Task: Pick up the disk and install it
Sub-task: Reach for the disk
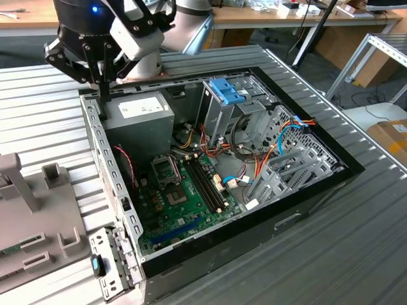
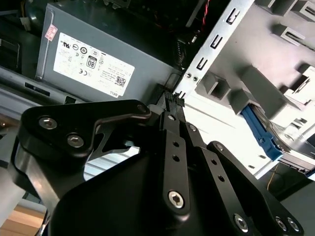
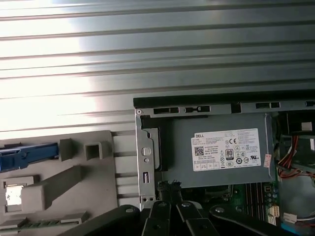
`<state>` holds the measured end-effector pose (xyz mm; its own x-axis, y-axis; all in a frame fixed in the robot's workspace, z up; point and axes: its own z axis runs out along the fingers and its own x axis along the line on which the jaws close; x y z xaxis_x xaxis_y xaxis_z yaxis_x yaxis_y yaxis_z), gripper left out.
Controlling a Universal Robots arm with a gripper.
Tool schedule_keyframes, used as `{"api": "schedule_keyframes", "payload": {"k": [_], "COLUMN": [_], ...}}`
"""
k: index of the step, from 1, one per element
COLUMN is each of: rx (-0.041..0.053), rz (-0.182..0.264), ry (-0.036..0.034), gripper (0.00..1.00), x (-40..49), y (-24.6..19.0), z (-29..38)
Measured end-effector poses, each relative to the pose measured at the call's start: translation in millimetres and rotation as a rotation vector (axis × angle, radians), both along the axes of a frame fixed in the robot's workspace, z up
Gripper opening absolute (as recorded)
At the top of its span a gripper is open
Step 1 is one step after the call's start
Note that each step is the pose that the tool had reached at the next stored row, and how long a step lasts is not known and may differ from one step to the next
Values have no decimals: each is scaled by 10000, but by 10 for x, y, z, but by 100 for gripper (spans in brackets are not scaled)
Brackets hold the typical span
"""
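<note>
While gripper [image 1: 103, 95] hangs over rear corner of computer case [image 1: 102, 159], disk [image 3: 27, 155] lies well apart, out on grey fixture [image 3: 98, 182] beside case. Blue rail [image 2: 261, 133] plain in both wrist views. Pincer fingers pressed together, nothing between them, tips near case's metal edge by power supply [image 1: 140, 117].

Disk likely rigid, dense, knock-sensitive. Rails look like springy plastic; best held across long sides, clear of tabs.

Power supply wears white label [image 3: 225, 150] crowded with marks and code square, small red sticker [image 3: 267, 160] alongside.
</note>
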<state>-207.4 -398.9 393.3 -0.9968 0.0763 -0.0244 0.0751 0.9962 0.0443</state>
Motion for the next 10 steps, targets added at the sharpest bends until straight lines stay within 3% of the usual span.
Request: {"api": "schedule_keyframes", "payload": {"k": [2,6,10], "rx": [0,1,0], "rz": [1,0,0], "ry": [-1,-1,0], "gripper": [11,11,11], "x": [-90,-189,-370], "y": [0,0,0], "z": [0,0,0]}}
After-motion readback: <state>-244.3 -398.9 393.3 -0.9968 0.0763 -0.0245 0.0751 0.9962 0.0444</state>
